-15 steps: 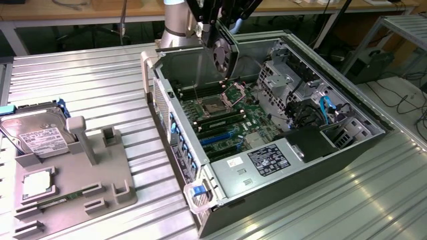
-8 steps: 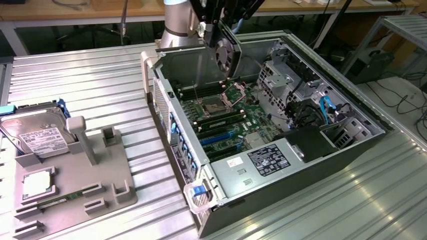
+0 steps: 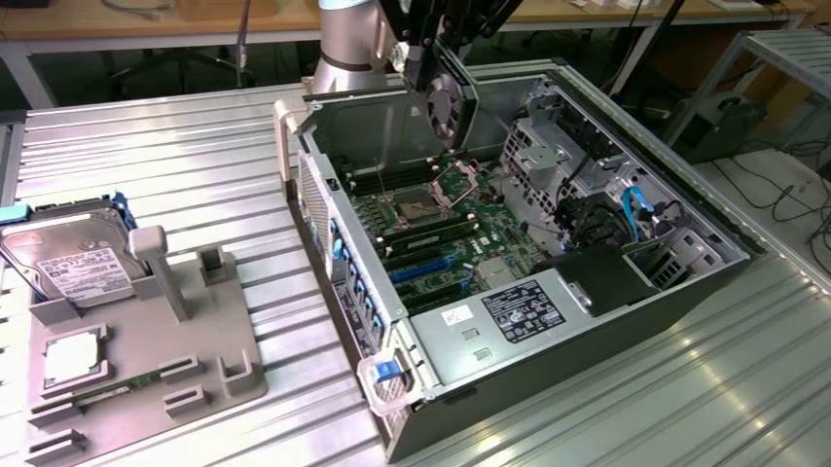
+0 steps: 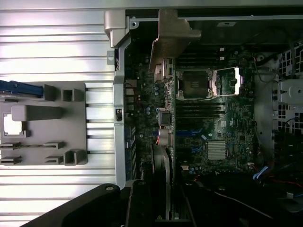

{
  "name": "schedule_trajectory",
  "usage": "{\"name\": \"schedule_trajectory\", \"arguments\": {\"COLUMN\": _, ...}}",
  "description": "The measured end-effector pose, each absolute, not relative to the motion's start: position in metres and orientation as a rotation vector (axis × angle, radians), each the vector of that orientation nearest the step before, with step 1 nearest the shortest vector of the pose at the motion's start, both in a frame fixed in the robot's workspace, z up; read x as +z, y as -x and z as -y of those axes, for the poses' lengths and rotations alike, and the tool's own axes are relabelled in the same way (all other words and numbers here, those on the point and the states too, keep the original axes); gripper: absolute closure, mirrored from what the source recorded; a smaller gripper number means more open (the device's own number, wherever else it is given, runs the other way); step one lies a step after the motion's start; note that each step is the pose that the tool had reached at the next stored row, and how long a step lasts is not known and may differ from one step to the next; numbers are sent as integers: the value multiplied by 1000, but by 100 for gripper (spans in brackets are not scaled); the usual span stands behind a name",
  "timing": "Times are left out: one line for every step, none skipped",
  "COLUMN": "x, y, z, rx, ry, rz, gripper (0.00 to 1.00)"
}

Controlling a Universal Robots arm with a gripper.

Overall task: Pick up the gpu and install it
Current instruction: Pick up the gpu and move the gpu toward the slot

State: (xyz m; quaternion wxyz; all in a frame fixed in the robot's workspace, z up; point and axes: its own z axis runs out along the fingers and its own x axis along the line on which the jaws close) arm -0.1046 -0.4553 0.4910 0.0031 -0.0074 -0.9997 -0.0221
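Note:
The gpu (image 3: 450,105), a thin dark card with a round black fan on one face, hangs on edge above the back of the open computer case (image 3: 307,185). My gripper (image 3: 423,60) is shut on its upper end. In the wrist view the gpu (image 4: 166,118) is seen edge-on over the motherboard (image 4: 222,118), its silver bracket (image 4: 173,38) near the case's rear wall, with my gripper (image 4: 161,203) clamped on the near end. The card is clear of the board and touches nothing below it.
A grey holder tray (image 3: 195,341) on the ribbed metal table at the exterior view's left carries a silver hard drive (image 3: 72,263), a square chip (image 3: 72,355) and a green memory stick (image 3: 117,394). Inside the case are a power supply (image 3: 526,311), blue cables (image 3: 636,209) and drive cages.

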Motion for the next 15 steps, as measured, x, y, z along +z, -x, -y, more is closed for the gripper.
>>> {"name": "schedule_trajectory", "arguments": {"x": 491, "y": 104, "z": 455, "rx": -69, "ry": 23, "rz": 3135, "gripper": 73}}
{"name": "schedule_trajectory", "arguments": {"x": 491, "y": 103, "z": 455, "rx": -69, "ry": 23, "rz": 3135, "gripper": 73}}
{"name": "schedule_trajectory", "arguments": {"x": 491, "y": 102, "z": 455, "rx": -69, "ry": 23, "rz": 3135, "gripper": 73}}
{"name": "schedule_trajectory", "arguments": {"x": 491, "y": 101, "z": 455, "rx": -69, "ry": 23, "rz": 3135, "gripper": 73}}
{"name": "schedule_trajectory", "arguments": {"x": 491, "y": 99, "z": 455, "rx": -69, "ry": 23, "rz": 3135, "gripper": 73}}
{"name": "schedule_trajectory", "arguments": {"x": 491, "y": 98, "z": 455, "rx": -69, "ry": 23, "rz": 3135, "gripper": 73}}
{"name": "schedule_trajectory", "arguments": {"x": 491, "y": 97, "z": 455, "rx": -69, "ry": 23, "rz": 3135, "gripper": 73}}
{"name": "schedule_trajectory", "arguments": {"x": 491, "y": 95, "z": 455, "rx": -69, "ry": 23, "rz": 3135, "gripper": 73}}
{"name": "schedule_trajectory", "arguments": {"x": 491, "y": 94, "z": 455, "rx": -69, "ry": 23, "rz": 3135, "gripper": 73}}
{"name": "schedule_trajectory", "arguments": {"x": 491, "y": 92, "z": 455, "rx": -69, "ry": 23, "rz": 3135, "gripper": 73}}
{"name": "schedule_trajectory", "arguments": {"x": 491, "y": 91, "z": 455, "rx": -69, "ry": 23, "rz": 3135, "gripper": 73}}
{"name": "schedule_trajectory", "arguments": {"x": 491, "y": 90, "z": 455, "rx": -69, "ry": 23, "rz": 3134, "gripper": 73}}
{"name": "schedule_trajectory", "arguments": {"x": 491, "y": 89, "z": 455, "rx": -69, "ry": 23, "rz": 3134, "gripper": 73}}
{"name": "schedule_trajectory", "arguments": {"x": 491, "y": 88, "z": 455, "rx": -69, "ry": 23, "rz": 3135, "gripper": 73}}
{"name": "schedule_trajectory", "arguments": {"x": 491, "y": 87, "z": 455, "rx": -69, "ry": 23, "rz": 3135, "gripper": 73}}
